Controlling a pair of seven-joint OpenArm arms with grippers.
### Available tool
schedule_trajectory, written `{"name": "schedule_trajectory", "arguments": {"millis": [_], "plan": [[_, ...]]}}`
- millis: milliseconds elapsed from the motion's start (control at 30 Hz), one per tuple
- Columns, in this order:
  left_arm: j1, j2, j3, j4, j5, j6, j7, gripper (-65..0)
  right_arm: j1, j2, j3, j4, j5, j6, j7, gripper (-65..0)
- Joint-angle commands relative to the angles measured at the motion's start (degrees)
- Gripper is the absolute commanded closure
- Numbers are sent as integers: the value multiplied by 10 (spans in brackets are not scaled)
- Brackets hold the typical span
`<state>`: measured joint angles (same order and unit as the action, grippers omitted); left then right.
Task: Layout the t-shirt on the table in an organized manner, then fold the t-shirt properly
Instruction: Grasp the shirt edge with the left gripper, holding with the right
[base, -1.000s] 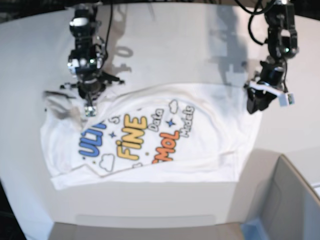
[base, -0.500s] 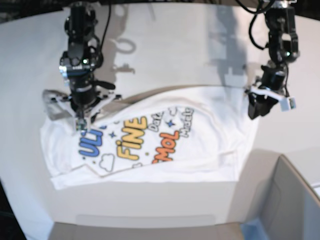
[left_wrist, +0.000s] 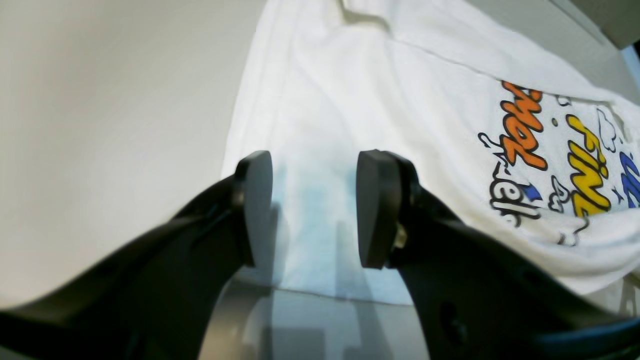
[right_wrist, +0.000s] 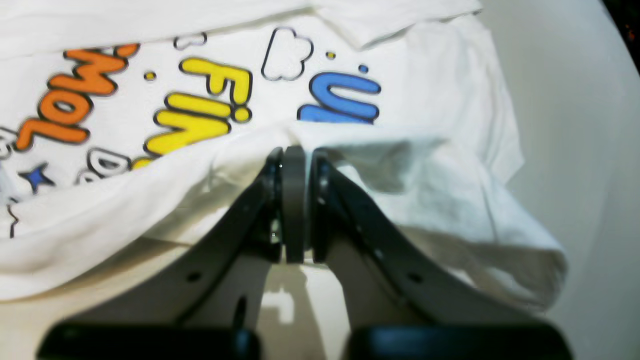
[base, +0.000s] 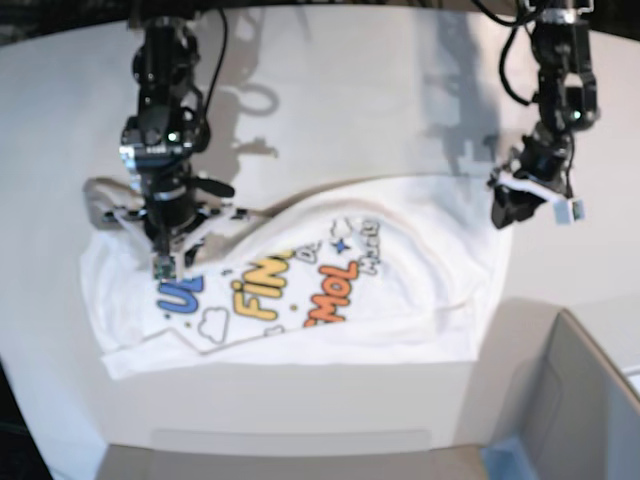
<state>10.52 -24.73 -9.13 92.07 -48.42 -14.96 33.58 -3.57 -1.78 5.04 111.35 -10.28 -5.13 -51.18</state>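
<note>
Left wrist view
- left gripper (left_wrist: 315, 207): jaws part open, nothing between them; it hangs well above the cloth edge.
- t-shirt (left_wrist: 400, 115): white, lying flat under and past the fingers, its straight edge along the bare table (left_wrist: 110, 125); orange, yellow and blue lettering off to the right.

Right wrist view
- right gripper (right_wrist: 295, 165): jaws clenched on a raised fold of the t-shirt (right_wrist: 450, 130), the cloth bunched and draped over the fingertips.
- lettering: blue "U", yellow "FIN" and orange letters lie beyond the pinched fold.
- table (right_wrist: 575, 125): bare white surface to the right of the rumpled cloth.

Base view
- t-shirt (base: 420, 290): spread print-up across the table (base: 330, 110) near its front edge, one upper corner pulled over toward the print.
- right gripper (base: 162, 262): on this view's left, clamped on that corner beside the blue letters.
- left gripper (base: 505, 212): on this view's right, over the shirt's far edge; its opening is not clear here.
- grey box (base: 575, 400): at lower right, beside the shirt.
</note>
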Motion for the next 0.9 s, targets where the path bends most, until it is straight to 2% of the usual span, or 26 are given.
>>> {"name": "schedule_trajectory", "arguments": {"millis": [0,133,233,367,500,767,867], "plan": [[-13,-8,-6,12,-7,-7,4,-284,7,-1,2,4,-1,0,13,0],[-12,-9,-8,12,-7,-7,33,-292,4,-1,2,-3,-1,0,13,0],[-7,-9,-45,6,-2,-7,40,-292,-2,-1,2,-2,-1,0,13,0],[2,-8,-81,-34,51,-7,40,-292,-3,-1,2,-3,-1,0,13,0],[2,-8,-75,-59,86,-9,42,-292,-3,-1,2,-3,-1,0,13,0],[2,-6,-75,-56,85,-11,58,-292,-2,-1,-1,-3,-1,0,13,0],[2,-7,-80,-56,65,-11,58,-292,-2,-1,1,-3,-1,0,13,0]]}}
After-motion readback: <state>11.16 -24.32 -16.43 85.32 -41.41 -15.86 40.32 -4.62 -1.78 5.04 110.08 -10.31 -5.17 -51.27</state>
